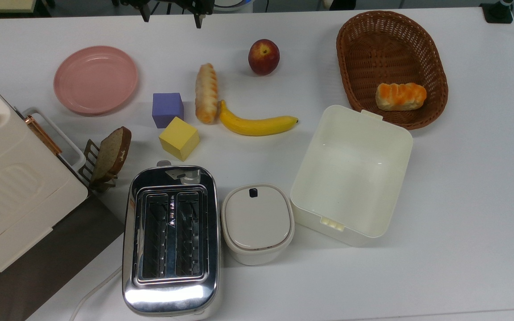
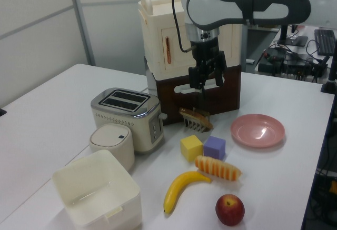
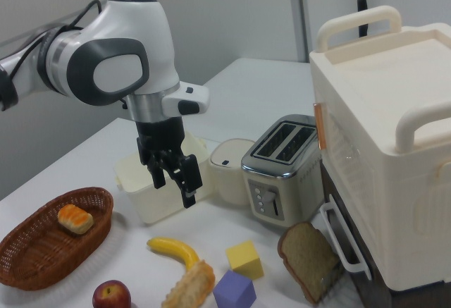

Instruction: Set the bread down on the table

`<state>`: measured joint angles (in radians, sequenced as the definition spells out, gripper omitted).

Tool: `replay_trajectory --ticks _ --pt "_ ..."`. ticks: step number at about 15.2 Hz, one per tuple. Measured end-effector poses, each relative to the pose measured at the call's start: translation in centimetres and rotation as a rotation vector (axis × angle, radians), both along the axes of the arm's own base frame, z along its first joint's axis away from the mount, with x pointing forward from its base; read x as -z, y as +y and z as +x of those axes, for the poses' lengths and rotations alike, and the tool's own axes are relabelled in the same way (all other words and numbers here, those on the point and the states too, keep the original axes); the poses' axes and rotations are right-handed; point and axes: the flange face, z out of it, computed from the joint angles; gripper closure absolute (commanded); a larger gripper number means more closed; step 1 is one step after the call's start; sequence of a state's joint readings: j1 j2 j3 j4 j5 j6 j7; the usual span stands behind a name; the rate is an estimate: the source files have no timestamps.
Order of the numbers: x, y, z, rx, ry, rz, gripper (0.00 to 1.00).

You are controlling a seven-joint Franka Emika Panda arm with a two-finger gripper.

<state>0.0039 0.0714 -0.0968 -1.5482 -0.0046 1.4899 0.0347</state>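
Bread (image 1: 206, 92): lay flat on the table (image 1: 462, 214), free of any grip, lengthwise up and down in the top view. Its lower end sat just beside the banana (image 1: 257, 124), at that fruit's tip; contact could not be told.

Purple cube (image 1: 167, 109): near the bread, on the top view's left. Yellow cube (image 1: 179, 138): just below the purple one, corners nearly meeting.

Apple (image 1: 263, 56): apart from the bread, toward the top view's upper right.

Pink plate (image 1: 96, 80): bare, further to the top view's left.

Gripper (image 3: 176, 182): raised well above the table, fingers spread apart, nothing between them.

Wicker basket (image 1: 431, 53): held one short orange roll (image 1: 400, 96), near its lower rim in the top view.

Cream box (image 1: 310, 178): open-topped, nothing inside, below the basket in the top view.

Lidded pot (image 1: 257, 223): lid on, between box and toaster (image 1: 171, 240).

Toaster: both slots without bread.

Brown slice (image 1: 113, 154): stood tilted in a small rack, beside the large cream cabinet (image 1: 11, 196).
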Motion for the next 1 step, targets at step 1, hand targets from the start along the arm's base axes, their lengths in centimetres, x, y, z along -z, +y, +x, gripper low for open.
replay_trajectory --ticks 1 --pt "-0.1 0.03 -0.01 0.0 -0.002 0.001 0.0"
